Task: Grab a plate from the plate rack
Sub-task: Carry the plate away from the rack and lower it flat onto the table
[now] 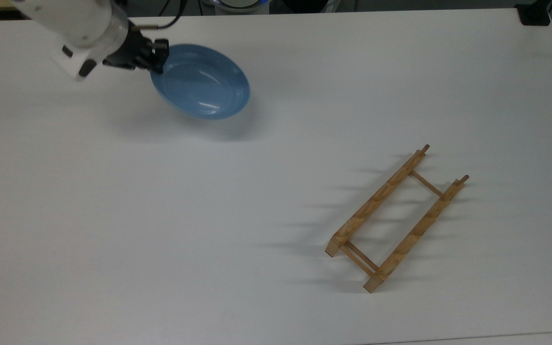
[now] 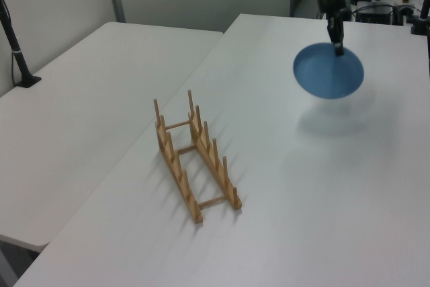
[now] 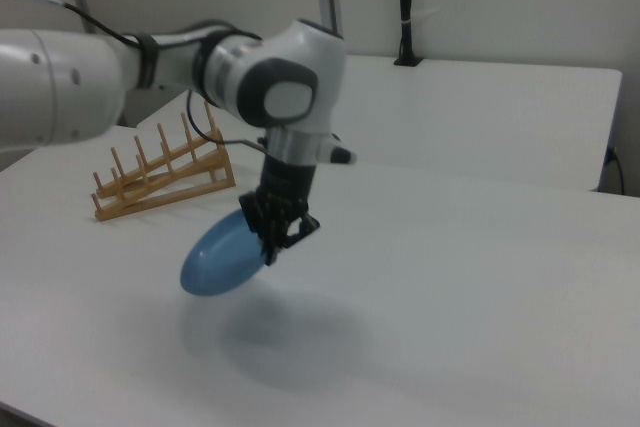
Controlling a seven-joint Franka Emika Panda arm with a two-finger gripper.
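The robot's black two-finger hand point(image 1: 158, 56) is clamped on the rim of the round, glossy light-blue plate point(image 1: 201, 82), holding it tilted above the white table point(image 1: 161, 215). In the top view the light-wood plate rack point(image 1: 397, 218) stands well apart, toward four o'clock.

The round light-blue plate point(image 1: 200, 82) has a smooth, glossy glazed face that throws back bright streaks of light, while its underside point(image 3: 222, 259) looks just as smooth but duller. The small light-wood plate rack point(image 1: 396, 219) near the bench's edge is bare, matt timber with visible grain, and the white bench point(image 1: 161, 215) under it is smooth with a soft satin sheen. The black pincer point(image 1: 158, 52) looks like matt plastic or metal, joined to an arm with a glossy white shell point(image 3: 60, 77).
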